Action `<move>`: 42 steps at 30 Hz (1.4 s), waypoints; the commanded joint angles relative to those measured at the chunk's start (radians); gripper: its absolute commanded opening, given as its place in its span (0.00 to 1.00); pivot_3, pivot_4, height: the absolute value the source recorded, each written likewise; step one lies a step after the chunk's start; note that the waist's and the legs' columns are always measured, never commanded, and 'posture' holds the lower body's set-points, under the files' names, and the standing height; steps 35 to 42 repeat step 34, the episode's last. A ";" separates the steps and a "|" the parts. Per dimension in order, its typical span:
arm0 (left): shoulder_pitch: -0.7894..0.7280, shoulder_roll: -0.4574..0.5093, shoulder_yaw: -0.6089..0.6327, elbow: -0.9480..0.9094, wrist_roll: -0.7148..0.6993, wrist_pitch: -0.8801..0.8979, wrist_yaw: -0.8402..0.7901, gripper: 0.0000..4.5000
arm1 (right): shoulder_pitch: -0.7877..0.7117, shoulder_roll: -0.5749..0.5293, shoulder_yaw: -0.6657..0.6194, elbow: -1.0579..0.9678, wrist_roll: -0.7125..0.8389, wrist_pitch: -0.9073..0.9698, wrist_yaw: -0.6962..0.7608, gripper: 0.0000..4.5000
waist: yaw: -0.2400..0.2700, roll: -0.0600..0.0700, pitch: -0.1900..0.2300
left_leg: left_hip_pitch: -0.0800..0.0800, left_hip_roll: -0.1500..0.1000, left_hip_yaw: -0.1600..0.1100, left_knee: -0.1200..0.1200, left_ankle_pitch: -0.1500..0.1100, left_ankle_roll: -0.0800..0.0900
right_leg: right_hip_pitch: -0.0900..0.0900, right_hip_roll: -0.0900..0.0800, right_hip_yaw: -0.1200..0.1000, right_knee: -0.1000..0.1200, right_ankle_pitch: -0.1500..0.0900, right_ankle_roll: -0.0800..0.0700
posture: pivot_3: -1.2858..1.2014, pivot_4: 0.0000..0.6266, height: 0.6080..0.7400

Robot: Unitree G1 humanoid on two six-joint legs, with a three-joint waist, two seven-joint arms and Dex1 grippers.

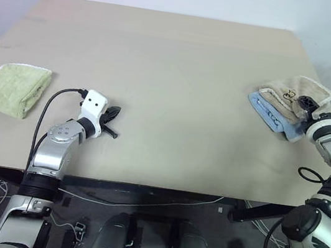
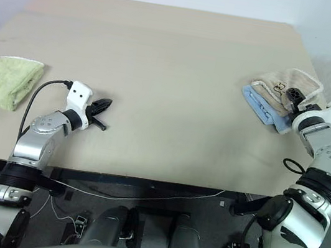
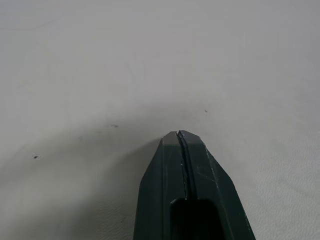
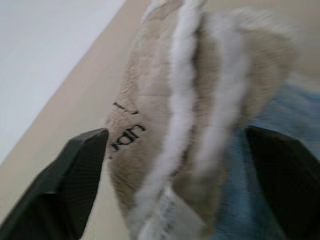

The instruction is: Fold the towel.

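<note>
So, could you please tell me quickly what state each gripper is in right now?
Left gripper: shut, empty.
Right gripper: open, fingers either side of the folded beige towel.

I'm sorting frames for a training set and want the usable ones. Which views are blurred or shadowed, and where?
Right wrist view: the beige towel and blue towel are soft, smeared toward the far end. Left wrist view: the shut left hand is sharp, with a dim shadow on the table. Head views: evenly lit, no glare.
</note>
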 commanded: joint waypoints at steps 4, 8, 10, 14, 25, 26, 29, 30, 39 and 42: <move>-0.026 0.017 0.029 0.026 0.018 -0.064 0.017 0.00 | 0.108 -0.073 0.109 -0.246 -0.129 -0.136 0.046 0.99 | 0.000 0.000 0.000 | 0.000 0.000 0.000 0.000 0.000 0.000 | 0.000 0.000 0.000 0.000 0.000 0.000 | 0.52 0.24 1.00; -0.038 0.021 0.058 0.078 0.032 -0.111 0.069 0.00 | 0.208 -0.101 0.353 -0.445 -0.278 -0.270 0.196 0.99 | -0.008 0.001 0.000 | 0.001 0.000 0.000 0.000 0.000 0.000 | 0.000 0.001 0.000 0.000 0.000 0.000 | 0.52 0.24 1.00; -0.040 0.021 0.076 0.097 0.027 -0.124 0.085 0.00 | 0.236 -0.103 0.444 -0.497 -0.334 -0.333 0.259 0.99 | -0.011 0.001 0.000 | 0.001 0.001 0.000 0.000 0.000 -0.001 | 0.000 0.002 0.001 0.000 0.000 0.001 | 0.52 0.24 1.00; -0.028 0.026 0.116 0.121 0.019 -0.151 0.113 0.00 | 0.256 -0.047 0.565 -0.550 -0.358 -0.399 0.362 0.99 | -0.001 0.000 0.000 | 0.002 0.001 0.000 0.000 0.000 -0.001 | 0.000 0.001 0.001 0.000 0.000 0.001 | 0.52 0.24 1.00; 0.089 0.029 0.172 0.055 -0.026 -0.216 0.066 0.00 | 0.252 0.174 0.797 -0.309 -0.507 -0.596 0.466 0.99 | 0.001 -0.001 -0.001 | 0.002 0.000 -0.001 0.001 0.000 0.000 | 0.002 0.000 0.000 0.001 0.000 0.001 | 0.52 0.24 1.00; 0.103 0.026 0.175 0.037 -0.029 -0.213 0.067 0.00 | 0.255 0.187 0.800 -0.287 -0.511 -0.612 0.472 0.99 | 0.000 -0.001 -0.001 | 0.002 0.000 -0.001 0.001 0.000 0.000 | 0.002 0.000 0.000 0.001 0.000 0.001 | 0.52 0.24 1.00; 0.132 0.025 0.180 0.003 -0.037 -0.202 0.071 0.00 | 0.256 0.214 0.800 -0.242 -0.522 -0.639 0.479 0.99 | -0.001 -0.001 -0.001 | 0.002 0.000 -0.001 0.001 0.000 0.000 | 0.002 0.000 0.000 0.001 0.000 0.001 | 0.52 0.24 1.00; 0.137 0.026 0.182 -0.003 -0.039 -0.198 0.072 0.00 | 0.255 0.220 0.799 -0.236 -0.526 -0.643 0.479 0.99 | -0.001 -0.001 -0.001 | 0.002 0.000 -0.001 0.001 0.000 0.000 | 0.002 0.001 0.000 0.001 0.000 0.001 | 0.52 0.24 1.00; 0.132 0.026 0.176 -0.005 -0.035 -0.191 0.075 0.00 | 0.249 0.228 0.792 -0.223 -0.535 -0.659 0.484 0.99 | 0.000 -0.001 -0.001 | 0.002 0.000 -0.001 0.001 0.000 0.000 | 0.002 0.001 0.000 0.001 0.000 0.001 | 0.52 0.24 1.00; 0.132 0.026 0.176 -0.005 -0.035 -0.191 0.075 0.00 | 0.249 0.228 0.792 -0.223 -0.535 -0.659 0.484 0.99 | 0.000 -0.001 -0.001 | 0.002 0.000 -0.001 0.001 0.000 0.000 | 0.002 0.001 0.000 0.001 0.000 0.001 | 0.52 0.24 1.00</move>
